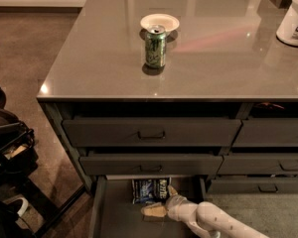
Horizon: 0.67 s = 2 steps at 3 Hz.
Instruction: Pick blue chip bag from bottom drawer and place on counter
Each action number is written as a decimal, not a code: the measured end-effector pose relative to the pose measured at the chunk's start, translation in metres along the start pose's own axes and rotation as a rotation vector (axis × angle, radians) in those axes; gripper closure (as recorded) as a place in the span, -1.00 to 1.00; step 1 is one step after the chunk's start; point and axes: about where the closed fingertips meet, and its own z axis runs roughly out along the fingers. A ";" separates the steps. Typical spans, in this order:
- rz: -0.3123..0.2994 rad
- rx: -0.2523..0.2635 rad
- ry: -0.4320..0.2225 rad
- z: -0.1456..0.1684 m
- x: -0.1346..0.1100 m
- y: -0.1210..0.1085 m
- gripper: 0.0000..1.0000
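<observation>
The blue chip bag [149, 190] lies flat at the back of the open bottom drawer [119, 217], under the drawer above. My gripper [161, 202] reaches in from the lower right on a white arm. One tan finger [154, 210] lies just in front of the bag and the other [172, 191] sits at the bag's right edge. The fingers are spread apart and hold nothing. The counter [213, 58] tops the cabinet above.
A green can [155, 46] and a small white bowl [160, 22] stand on the counter. A white tub [295, 20] stands at its far right. Handled drawers [151, 132] sit above the open one. Dark equipment [7, 148] stands on the floor at left.
</observation>
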 end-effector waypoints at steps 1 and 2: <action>-0.002 0.023 0.001 0.009 0.006 -0.006 -1.00; -0.059 0.036 0.007 0.033 0.020 -0.023 -1.00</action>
